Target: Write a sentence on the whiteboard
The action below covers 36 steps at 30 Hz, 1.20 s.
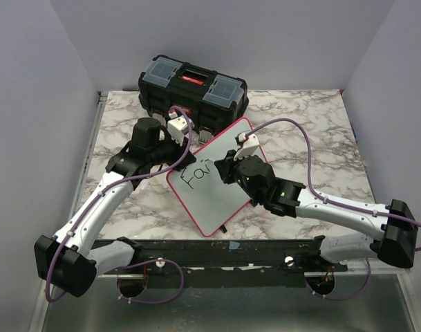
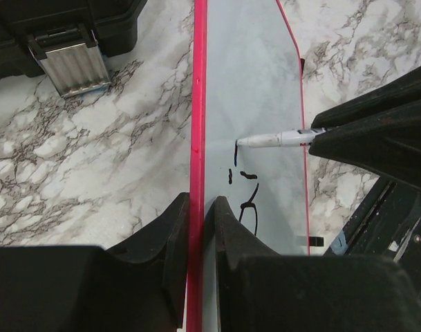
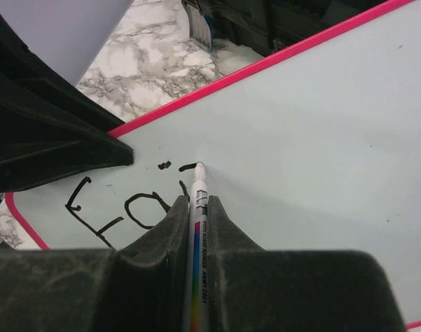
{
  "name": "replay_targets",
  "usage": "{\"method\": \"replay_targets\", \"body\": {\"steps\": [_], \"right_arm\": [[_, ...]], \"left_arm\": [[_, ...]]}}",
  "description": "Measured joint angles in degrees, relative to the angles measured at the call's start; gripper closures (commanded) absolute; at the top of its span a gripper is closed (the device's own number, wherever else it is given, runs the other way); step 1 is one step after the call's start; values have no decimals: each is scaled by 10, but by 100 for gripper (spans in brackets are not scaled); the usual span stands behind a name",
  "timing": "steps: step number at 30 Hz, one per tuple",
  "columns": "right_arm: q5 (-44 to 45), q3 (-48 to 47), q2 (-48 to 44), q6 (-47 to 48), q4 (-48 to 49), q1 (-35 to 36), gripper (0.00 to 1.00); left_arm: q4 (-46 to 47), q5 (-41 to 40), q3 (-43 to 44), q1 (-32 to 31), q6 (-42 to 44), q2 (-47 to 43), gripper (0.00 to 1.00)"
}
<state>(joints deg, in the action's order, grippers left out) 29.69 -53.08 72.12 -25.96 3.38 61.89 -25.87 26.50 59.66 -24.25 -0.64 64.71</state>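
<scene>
The whiteboard (image 1: 220,200), white with a red rim, lies tilted on the table's middle. My left gripper (image 2: 198,207) is shut on its red edge (image 2: 197,104). My right gripper (image 3: 198,204) is shut on a white marker (image 3: 199,207) whose tip (image 3: 198,167) touches the board (image 3: 314,138). The sentence (image 1: 194,177) reads "Fai" with a fresh short stroke at the tip; it also shows in the right wrist view (image 3: 120,211) and the left wrist view (image 2: 245,187). The marker (image 2: 272,140) shows in the left wrist view, held by the right gripper's black body (image 2: 383,131).
A black toolbox (image 1: 193,86) with red latch and clear lid bins stands at the back, just behind the board; its metal latch (image 2: 73,63) shows in the left wrist view. Marble tabletop (image 1: 321,138) surrounds the board. Grey walls enclose three sides.
</scene>
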Motion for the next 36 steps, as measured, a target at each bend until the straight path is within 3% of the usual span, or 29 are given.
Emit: {"method": "replay_targets", "body": {"steps": [23,36], "right_arm": [[-7,20,-65,2,-4,-20,99],[-19,-10,-11,5,2,-20,99]], "left_arm": [[2,0,0,0,0,0,100],[2,1,0,0,0,-1,100]]}}
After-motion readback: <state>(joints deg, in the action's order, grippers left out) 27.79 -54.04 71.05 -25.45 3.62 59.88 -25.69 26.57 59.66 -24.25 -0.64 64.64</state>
